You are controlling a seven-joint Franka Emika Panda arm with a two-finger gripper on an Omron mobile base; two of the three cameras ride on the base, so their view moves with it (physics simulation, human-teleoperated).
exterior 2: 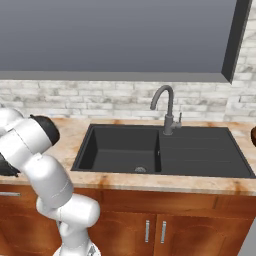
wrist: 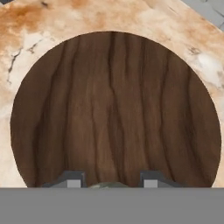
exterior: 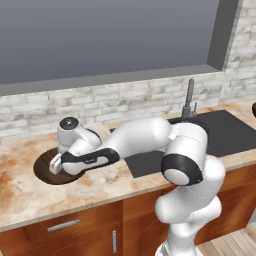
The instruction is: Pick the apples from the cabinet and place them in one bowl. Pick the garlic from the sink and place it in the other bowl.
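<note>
The wide, dark brown other bowl point(exterior: 42, 173) sits on the counter left of the sink point(exterior: 227, 131). In the hand view the grained inside of this bowl point(wrist: 113, 100) lies straight below the hand. My gripper point(exterior: 56, 164) hangs just over its middle, pointing down. The gripper point(wrist: 111, 182) is shut, and between its fingertips point(wrist: 73, 180) a pale sliver of the garlic point(wrist: 105, 185) shows. Most of the bulb is hidden. The black sink point(exterior 2: 120, 150) has only its round drain in the basin.
The grey gooseneck tap point(exterior 2: 167, 107) stands behind the sink. A sliver of a reddish-brown bowl point(exterior 2: 252, 135) shows at the right edge of the counter. A brick wall runs behind, and wooden drawers and doors sit below the marbled counter point(exterior: 30, 200).
</note>
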